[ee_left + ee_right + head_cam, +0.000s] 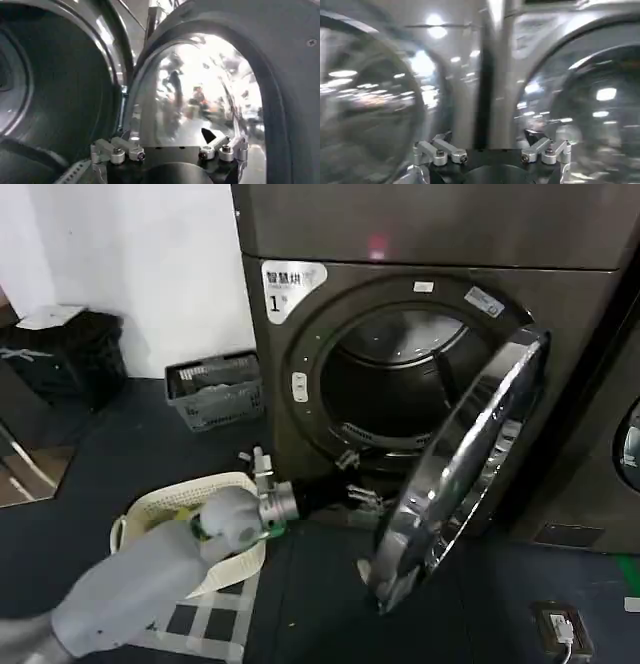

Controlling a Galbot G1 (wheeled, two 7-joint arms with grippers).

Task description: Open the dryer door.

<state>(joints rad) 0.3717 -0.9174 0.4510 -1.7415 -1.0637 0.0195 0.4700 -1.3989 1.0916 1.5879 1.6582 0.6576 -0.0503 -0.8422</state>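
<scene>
Dark floor (pixel 120 454) runs up to a grey dryer (pixel 300 364) whose drum mouth stands exposed. Its door (pixel 460 474) hangs swung out on the dryer's right side, chrome ring edge-on. Beside the dryer's lower left corner sits a basket (pixel 160 506). Over it the left gripper (pixel 345 494) reaches toward the door's lower rim, fingers (pixel 117 150) wide apart, holding nothing. Right gripper (pixel 490 150) faces two machine fronts, fingers (pixel 440 151) wide too.

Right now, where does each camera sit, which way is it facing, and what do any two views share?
Head: high on the robot, looking down at the open chrome-ringed round dryer door; left arm and left gripper show.
Left wrist: behind the open left gripper, facing the door's dark inner side and the drum.
Right wrist: behind the open right gripper, facing reflective machine fronts.
Head and left wrist share door and drum.
</scene>
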